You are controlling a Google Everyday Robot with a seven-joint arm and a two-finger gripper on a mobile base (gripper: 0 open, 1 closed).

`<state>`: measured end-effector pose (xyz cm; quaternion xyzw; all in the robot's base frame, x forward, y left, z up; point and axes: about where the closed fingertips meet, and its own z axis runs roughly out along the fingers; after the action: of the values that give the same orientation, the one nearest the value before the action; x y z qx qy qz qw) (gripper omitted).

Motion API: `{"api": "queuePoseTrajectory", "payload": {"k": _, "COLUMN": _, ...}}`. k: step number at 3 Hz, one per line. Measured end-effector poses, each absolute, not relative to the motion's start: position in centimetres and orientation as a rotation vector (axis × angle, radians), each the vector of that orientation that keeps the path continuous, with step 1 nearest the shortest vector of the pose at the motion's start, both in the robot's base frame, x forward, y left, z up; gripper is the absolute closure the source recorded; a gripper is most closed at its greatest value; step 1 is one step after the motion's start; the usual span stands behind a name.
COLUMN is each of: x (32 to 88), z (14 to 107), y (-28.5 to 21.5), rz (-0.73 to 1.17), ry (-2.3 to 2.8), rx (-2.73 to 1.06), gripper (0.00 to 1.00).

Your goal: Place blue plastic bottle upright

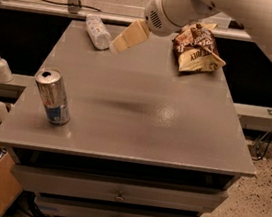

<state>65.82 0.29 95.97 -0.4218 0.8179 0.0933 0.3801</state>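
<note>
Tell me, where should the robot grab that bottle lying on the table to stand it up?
Probably around the middle of the bottle, across its round body. It lies on its side near the table's far left corner, so coming down from above suits it, closing across the narrow width. The tool is just beside it, on the side toward the table's middle.

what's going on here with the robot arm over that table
A white robot arm reaches over the grey table. Its cream-coloured gripper hovers just right of the small clear plastic bottle with a white-and-pale-blue label. The bottle lies on its side near the far left corner, not gripped and not yet upright. A silver-and-blue metal drink can stands near the front left edge, and a brown-and-cream snack bag lies at the far right.
</note>
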Motion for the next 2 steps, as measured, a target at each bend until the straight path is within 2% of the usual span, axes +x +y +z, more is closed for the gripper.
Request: {"api": "queuePoseTrajectory", "payload": {"k": 2, "x": 70.3, "z": 92.7, "y": 7.2, "rz": 0.352, "ry": 2.069, "rx": -1.113, "gripper": 0.0}}
